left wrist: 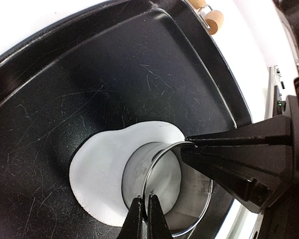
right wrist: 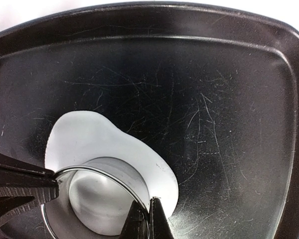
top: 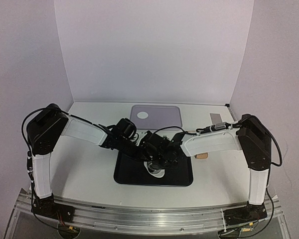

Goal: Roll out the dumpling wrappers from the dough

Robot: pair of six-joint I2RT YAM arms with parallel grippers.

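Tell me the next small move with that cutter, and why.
Probably press the ring cutter straight down with a slight twist. The left gripper and right gripper are both shut on its rim, and it stands on the flattened dough in the black tray. I cannot tell whether it has cut through.

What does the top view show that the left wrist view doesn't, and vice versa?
Only top: the grey tray holding one wrapper. Only left wrist: the cutter set on the dough, its rim pinched by the left gripper and right gripper. Both: the black tray, the dough and a wooden handle beside it.
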